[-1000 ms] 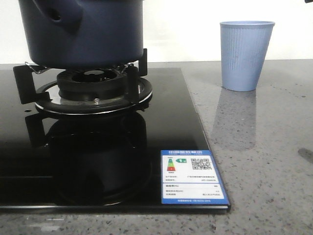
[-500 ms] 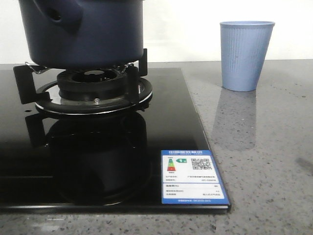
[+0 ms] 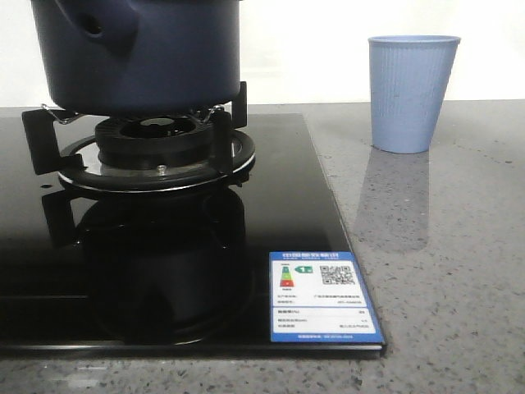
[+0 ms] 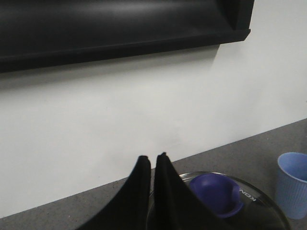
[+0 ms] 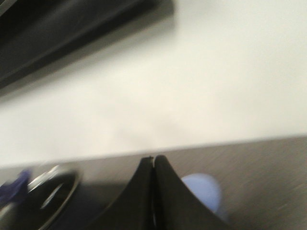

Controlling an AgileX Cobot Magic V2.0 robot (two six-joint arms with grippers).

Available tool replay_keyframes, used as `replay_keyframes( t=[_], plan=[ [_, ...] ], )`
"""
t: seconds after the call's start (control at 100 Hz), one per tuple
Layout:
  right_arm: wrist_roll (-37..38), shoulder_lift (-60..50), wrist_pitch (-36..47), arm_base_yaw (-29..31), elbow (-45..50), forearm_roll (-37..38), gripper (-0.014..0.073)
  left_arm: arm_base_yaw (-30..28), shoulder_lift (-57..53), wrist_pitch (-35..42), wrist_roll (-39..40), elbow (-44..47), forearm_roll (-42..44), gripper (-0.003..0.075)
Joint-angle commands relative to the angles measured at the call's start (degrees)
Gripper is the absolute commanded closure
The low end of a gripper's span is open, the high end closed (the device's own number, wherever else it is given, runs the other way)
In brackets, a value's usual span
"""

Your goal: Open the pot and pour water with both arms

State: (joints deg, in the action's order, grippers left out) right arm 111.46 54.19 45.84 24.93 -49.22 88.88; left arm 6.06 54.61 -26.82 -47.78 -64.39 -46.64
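The dark navy pot [image 3: 156, 57] stands on the burner [image 3: 156, 152] at the front view's far left, its handle stub [image 3: 102, 25] facing the camera. No arm shows in the front view. In the left wrist view my left gripper [image 4: 152, 158] hangs above the pot's glass lid [image 4: 268, 213], beside its purple-blue knob [image 4: 216, 194]. Its fingers are shut to a thin slit and hold nothing. The right wrist view is blurred. My right gripper [image 5: 153, 158] is shut and empty there, above the counter between the lid [image 5: 50, 191] and the cup.
A pale blue ribbed cup [image 3: 410, 90] stands upright on the grey counter [image 3: 443, 263] to the pot's right, also seen as the cup [image 4: 292, 184] and the blurred cup [image 5: 204, 191]. The black glass cooktop [image 3: 287, 189] carries a blue label [image 3: 324, 295]. A white wall lies behind.
A faint shadow on the counter at the front view's right edge has faded away. Pot and cup have not moved.
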Motion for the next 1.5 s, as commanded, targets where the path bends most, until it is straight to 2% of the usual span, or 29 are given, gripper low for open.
replay_keyframes(
  t=[0.0, 0.12, 0.19, 0.28, 0.35, 0.57, 0.72, 0.85, 1.49],
  plan=[
    [0.03, -5.45, -12.34, -2.60, -1.47, 1.37, 0.0649, -0.24, -2.24, 5.37, 0.47, 0.10, -1.95, 0.0739],
    [-0.84, -10.24, -18.64, -9.27, -1.47, 11.10, 0.0649, -0.24, -5.29, 7.39, 0.47, 3.76, -1.95, 0.0739],
    [-0.84, -12.55, -18.81, -14.15, -1.47, 17.67, 0.0649, -0.24, -7.88, 8.51, 0.01, 7.16, -1.95, 0.0739],
    [-1.80, -15.75, -18.61, -19.07, 0.34, 17.51, 0.0649, -0.02, -12.13, 10.36, -0.69, 12.87, -1.95, 0.0739],
    [-1.92, -18.37, -19.47, -20.68, 2.77, 17.51, 0.0649, 0.62, -16.69, 12.58, -2.93, 18.22, -2.83, 0.0739],
    [-1.92, -27.33, -22.33, -20.86, 16.05, 17.51, 0.0649, 1.52, -34.89, 15.82, -3.49, 35.39, -6.07, 0.0739],
    [-1.92, -31.68, -22.72, -20.86, 25.28, 17.51, 0.0650, 1.52, -46.54, 15.14, -3.49, 43.27, -7.75, 0.0739],
    [-1.92, -33.22, -22.83, -20.86, 29.08, 17.51, 0.0650, 1.52, -52.96, 14.97, -3.49, 48.34, -8.79, 0.0739],
    [-1.92, -33.22, -22.83, -20.97, 29.67, 17.51, 0.0650, 1.52, -54.55, 14.23, -3.49, 49.29, -11.13, 0.0739]
  ],
)
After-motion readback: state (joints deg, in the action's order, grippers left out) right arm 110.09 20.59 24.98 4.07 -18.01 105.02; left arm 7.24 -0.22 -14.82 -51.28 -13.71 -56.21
